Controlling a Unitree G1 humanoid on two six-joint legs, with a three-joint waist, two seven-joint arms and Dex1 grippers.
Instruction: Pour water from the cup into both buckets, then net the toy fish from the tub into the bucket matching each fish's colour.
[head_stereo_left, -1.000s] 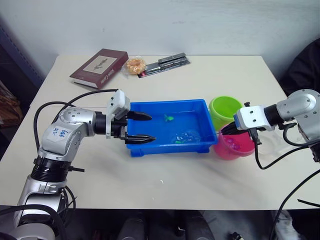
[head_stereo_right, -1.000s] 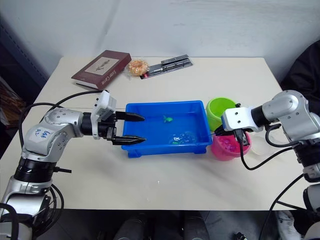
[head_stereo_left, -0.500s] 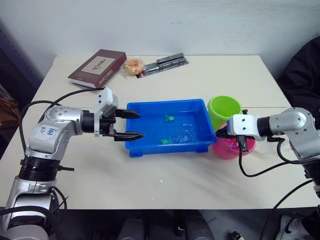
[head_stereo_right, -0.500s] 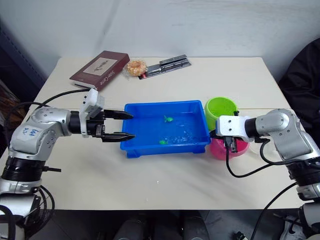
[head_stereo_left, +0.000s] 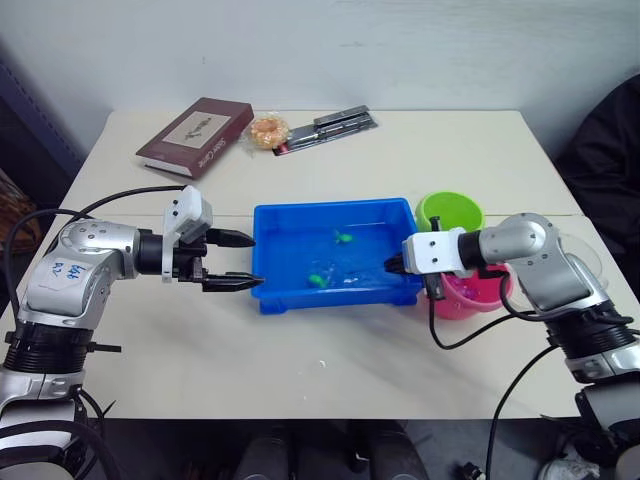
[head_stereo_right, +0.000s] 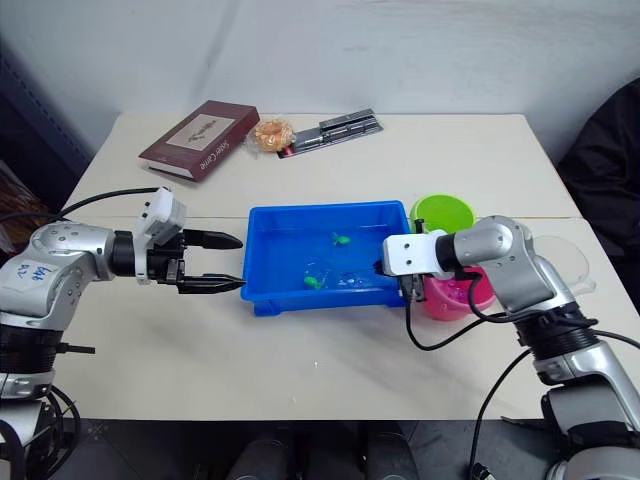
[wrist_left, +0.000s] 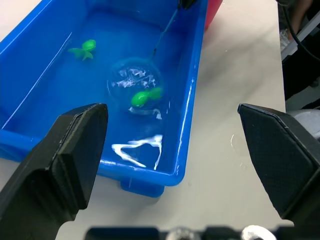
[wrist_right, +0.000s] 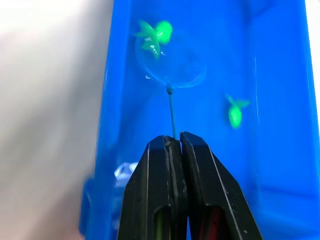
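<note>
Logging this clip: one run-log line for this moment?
right gripper: shut on net | net: at green fish, in tub | left gripper: open, beside tub

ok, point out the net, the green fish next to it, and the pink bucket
net (wrist_right: 170, 67): right wrist view, on the round clear scoop at the end of its thin handle.
green fish (wrist_left: 145, 96): left wrist view, on its body.
pink bucket (head_stereo_left: 475, 290): left eye view, on the near wall.
</note>
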